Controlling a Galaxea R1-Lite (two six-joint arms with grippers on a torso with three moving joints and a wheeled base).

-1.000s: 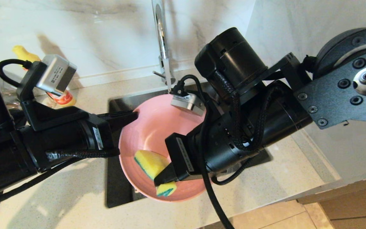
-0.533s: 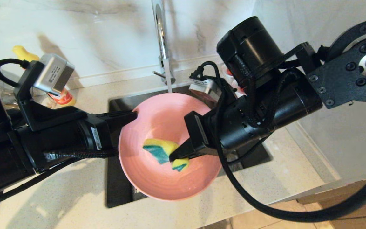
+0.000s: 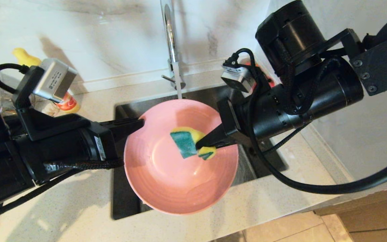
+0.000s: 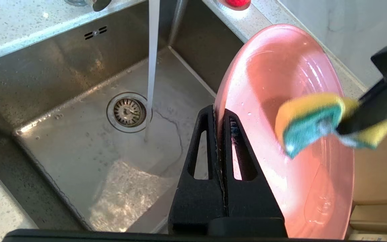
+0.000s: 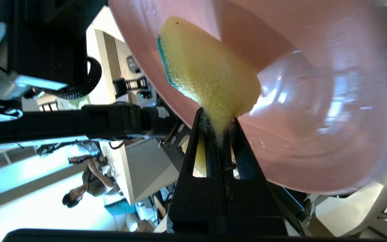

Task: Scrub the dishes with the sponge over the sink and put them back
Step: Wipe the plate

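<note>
A wide pink plate (image 3: 166, 174) (image 4: 301, 188) (image 5: 314, 111) hangs tilted over the steel sink (image 3: 126, 111) (image 4: 79, 144). My left gripper (image 3: 139, 123) (image 4: 218, 116) is shut on its left rim. My right gripper (image 3: 202, 144) (image 5: 217, 122) comes in from the right, shut on the yellow sponge (image 3: 190, 143) (image 4: 317, 124) (image 5: 210, 70) with its green layer. The sponge presses on the plate's inner face, near the upper right part. The other dishes are out of view.
Water runs from the chrome faucet (image 3: 170, 40) in a thin stream (image 4: 152, 67) past the plate's far edge toward the drain strainer (image 4: 128, 112). A yellow bottle (image 3: 29, 58) stands on the counter at back left. A red item (image 4: 235, 2) sits by the sink's back right corner.
My right arm has swept the sponge across the plate, from its lower middle up toward the upper right part. The left gripper has held the plate still.
</note>
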